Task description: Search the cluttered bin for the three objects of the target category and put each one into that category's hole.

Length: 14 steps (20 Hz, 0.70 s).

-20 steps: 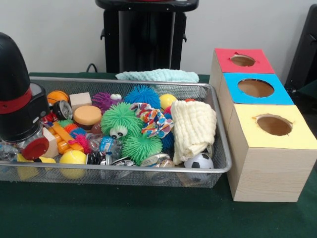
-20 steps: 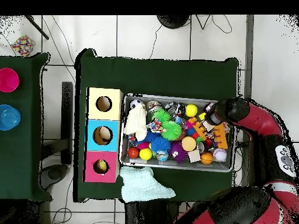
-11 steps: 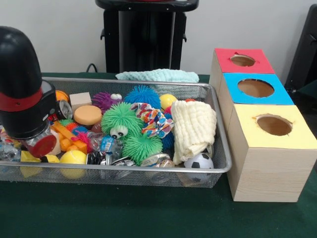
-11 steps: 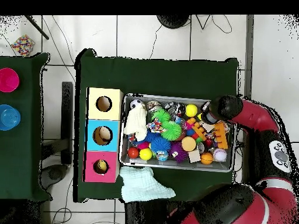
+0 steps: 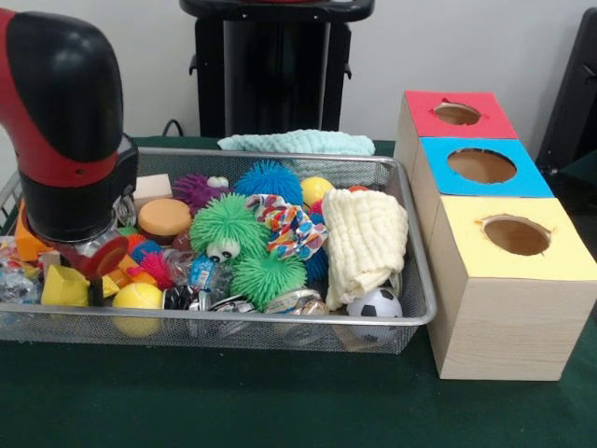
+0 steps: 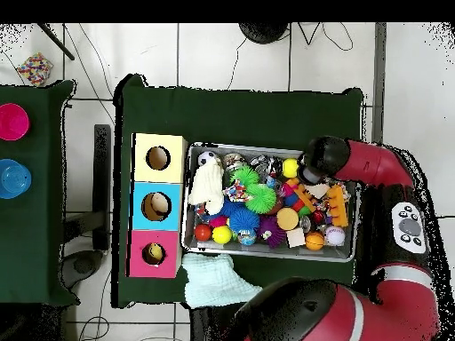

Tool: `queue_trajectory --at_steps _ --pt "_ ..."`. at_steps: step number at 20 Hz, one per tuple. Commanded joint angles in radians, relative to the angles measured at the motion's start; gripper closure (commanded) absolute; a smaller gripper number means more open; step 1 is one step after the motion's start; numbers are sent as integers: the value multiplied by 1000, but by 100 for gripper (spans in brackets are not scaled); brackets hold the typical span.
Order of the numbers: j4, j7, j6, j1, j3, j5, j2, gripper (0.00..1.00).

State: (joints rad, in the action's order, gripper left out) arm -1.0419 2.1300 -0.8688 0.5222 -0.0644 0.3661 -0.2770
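The wire mesh bin (image 5: 280,317) holds a heap of toys: green spiky balls (image 5: 224,227), a blue spiky ball (image 5: 269,179), a yellow ball (image 5: 137,296), a soccer ball (image 5: 376,303), a cream cloth (image 5: 366,233), a patterned cloth (image 5: 291,226) and wooden blocks. My gripper (image 5: 93,280) hangs low over the bin's left end, just left of the yellow ball, under the bulky black and red wrist. Its tips are hidden. In the overhead view the gripper (image 6: 308,173) sits at the bin's upper right corner. Beside the bin stand yellow (image 5: 560,257), blue (image 5: 527,182) and red (image 5: 420,110) boxes, each with a hole.
A pale teal towel (image 5: 298,142) lies on the green table behind the bin, seen also as the towel (image 6: 218,282) below the bin (image 6: 267,256). A second table at the overhead view's left carries a pink cup (image 6: 12,121) and a blue cup (image 6: 9,178).
The arm has swung further over the bin, rightward in the front view and leftward in the overhead view. A yellow block at the bin's left end now shows.
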Motion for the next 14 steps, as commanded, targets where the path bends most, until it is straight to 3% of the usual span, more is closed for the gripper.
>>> queue_trajectory --at_steps 1,7,14 --pt "-50 85 -120 -68 77 20 -42 100" --pt "-59 172 -179 -168 199 13 -100 100" --pt "-192 279 -186 -190 222 -119 -129 100"
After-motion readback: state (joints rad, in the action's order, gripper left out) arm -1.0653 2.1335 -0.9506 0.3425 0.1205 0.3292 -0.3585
